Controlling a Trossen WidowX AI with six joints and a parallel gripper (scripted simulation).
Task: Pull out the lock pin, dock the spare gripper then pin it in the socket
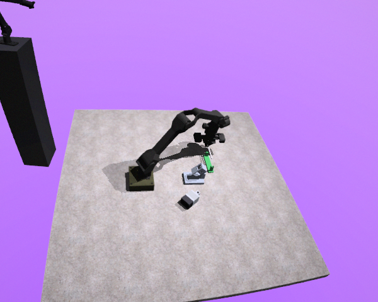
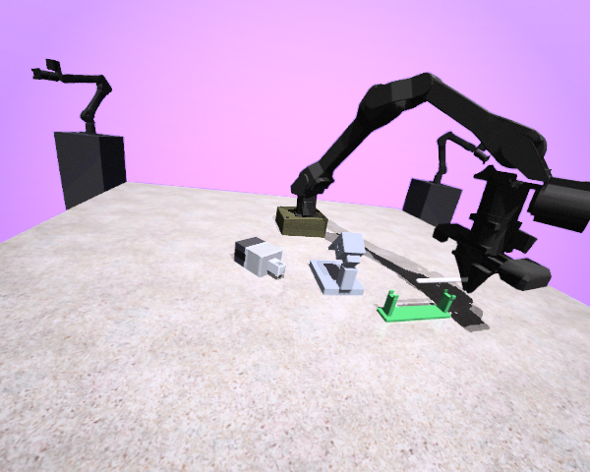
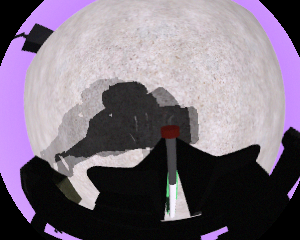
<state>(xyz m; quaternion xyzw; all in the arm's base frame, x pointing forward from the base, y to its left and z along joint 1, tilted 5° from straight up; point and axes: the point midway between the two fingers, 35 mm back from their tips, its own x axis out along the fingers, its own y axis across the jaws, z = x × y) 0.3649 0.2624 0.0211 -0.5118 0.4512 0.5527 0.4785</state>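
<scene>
My hand [image 1: 208, 145] [image 2: 468, 289] [image 3: 168, 140] is pinched narrow on the lock pin [image 1: 210, 152] [image 2: 440, 279] [image 3: 172, 195], gripping it near its red head [image 3: 170, 131]. I hold the pin in the air, its pale shaft nearly level and reaching out past my fingertips, above the green rack [image 1: 208, 163] [image 2: 418, 313] with its two upright posts. The pin is clear of the mount [image 1: 193, 180] [image 2: 347, 278], the pale grey-blue piece near the rack, whose tilted socket [image 1: 199, 168] [image 2: 351, 243] stands raised over its base. The spare gripper [image 1: 189, 199] [image 2: 261, 256], light grey with a dark end, lies on the desk [image 1: 183, 253] [image 2: 265, 376] near the mount, apart from it and undocked; its small spigot [image 1: 197, 192] [image 2: 276, 266] sticks out at the pale end. I can read no brand, label or lettering on the mount, the rack, the spare gripper or my own arm [image 1: 164, 141] [image 2: 341, 145].
</scene>
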